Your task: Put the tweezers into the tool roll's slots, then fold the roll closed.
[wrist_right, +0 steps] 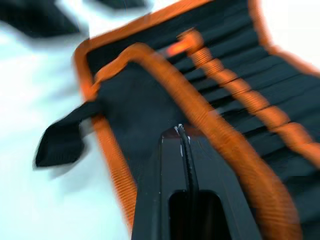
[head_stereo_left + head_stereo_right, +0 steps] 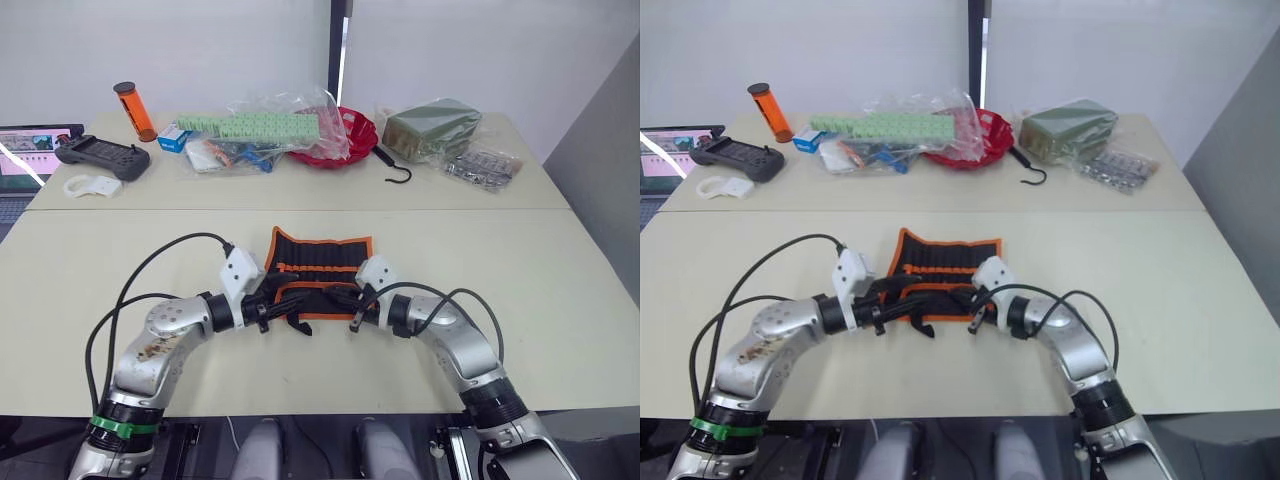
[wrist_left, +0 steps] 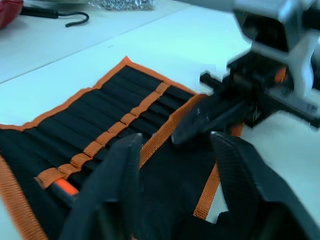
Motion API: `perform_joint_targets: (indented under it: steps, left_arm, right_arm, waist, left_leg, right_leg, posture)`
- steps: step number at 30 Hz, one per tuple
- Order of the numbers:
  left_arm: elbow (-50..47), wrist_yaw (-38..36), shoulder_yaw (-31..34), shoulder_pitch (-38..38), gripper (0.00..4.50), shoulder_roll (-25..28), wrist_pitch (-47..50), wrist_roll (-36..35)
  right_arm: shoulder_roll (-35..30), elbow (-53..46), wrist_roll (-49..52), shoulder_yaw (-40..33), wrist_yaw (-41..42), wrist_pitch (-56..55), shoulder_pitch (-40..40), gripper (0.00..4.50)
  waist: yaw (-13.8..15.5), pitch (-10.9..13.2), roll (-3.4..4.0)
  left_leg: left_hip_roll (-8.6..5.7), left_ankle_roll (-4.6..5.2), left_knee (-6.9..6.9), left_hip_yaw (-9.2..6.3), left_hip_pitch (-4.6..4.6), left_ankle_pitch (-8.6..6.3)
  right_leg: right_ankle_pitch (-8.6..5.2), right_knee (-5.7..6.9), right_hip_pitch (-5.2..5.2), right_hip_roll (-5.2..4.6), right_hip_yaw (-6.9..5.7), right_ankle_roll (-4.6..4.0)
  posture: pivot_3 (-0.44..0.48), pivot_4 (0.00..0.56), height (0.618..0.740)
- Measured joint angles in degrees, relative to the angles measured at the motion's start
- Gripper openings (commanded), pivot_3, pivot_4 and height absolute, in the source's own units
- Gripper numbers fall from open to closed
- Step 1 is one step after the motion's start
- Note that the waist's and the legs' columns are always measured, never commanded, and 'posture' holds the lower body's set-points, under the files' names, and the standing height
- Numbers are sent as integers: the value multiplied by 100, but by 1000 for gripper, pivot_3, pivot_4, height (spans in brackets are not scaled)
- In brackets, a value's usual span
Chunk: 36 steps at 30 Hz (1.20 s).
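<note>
Over the tool roll [image 2: 322,264], near edge: left gripper [image 3: 172,150] fingers half open, nothing between them. Right gripper [image 1: 181,131] fingers pressed together above the fabric. Roll lies open at table centre, long axis 9-to-3, strap [image 1: 60,140] off its near edge.

White walls [image 2: 200,40] (grey panel [image 2: 600,140] right), cream tables [image 2: 560,300]

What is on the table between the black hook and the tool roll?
Nothing. In the left eye view the table between the hook and the tool roll is bare, apart from the seam where two tabletops meet.
</note>
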Motion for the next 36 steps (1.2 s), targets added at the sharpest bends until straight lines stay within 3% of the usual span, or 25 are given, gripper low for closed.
perform_joint_targets:
  steps: [4, 12, 20, 27, 32, 36]
  left_arm:
    - [246, 130, -96, 36, 19, -148, -187, 148]
    - [419, 258, -319, 1, 19, -377, -357, 365]
    - [1483, 661, -433, -458, 19, -685, -944, 929]
    - [1329, 805, -372, -108, 19, -644, -1102, 961]
    - [1363, 829, -309, -27, 19, -620, -1106, 953]
    - [1430, 826, -161, -26, 19, -631, -1071, 798]
  right_arm:
    - [57, -175, -1, -14, -139, 80, 189, 0]
    - [233, -268, -63, 85, -312, 189, 258, 0]
    - [460, 351, -563, 305, -684, -130, 22, 0]
    - [317, 333, -735, 129, -1068, -450, 264, 0]
    - [211, 338, -755, 37, -1155, -566, 447, 0]
    - [205, 351, -775, 40, -1154, -675, 467, 0]
  waist:
    - [-6, 0, 0]
    - [-5, 0, 0]
    - [9, -6, -3]
    - [10, -48, 6]
    - [4, -55, 17]
    - [4, -60, 25]
  left_leg:
    - [0, 0, -1, -1, -3, 0]
    - [0, 0, -1, 0, -3, 0]
    - [-1, 0, 1, 1, 5, 0]
    - [-1, 0, -3, 1, 24, 0]
    - [4, 0, -37, 1, 108, 0]
    - [5, 0, -38, 1, 109, 0]
  right_leg:
    - [0, -1, -3, 0, 0, 0]
    - [0, -5, -2, 0, 0, 0]
    - [0, -6, 7, 0, -1, 1]
    - [-1, -8, 27, -1, 0, 1]
    - [-20, -70, 122, 2, -3, 28]
    - [-24, -75, 127, 2, -3, 36]
  posture:
    - [0, 150, 740]
    - [0, 150, 740]
    - [0, 150, 740]
    - [0, 150, 740]
    - [0, 150, 740]
    - [0, 150, 740]
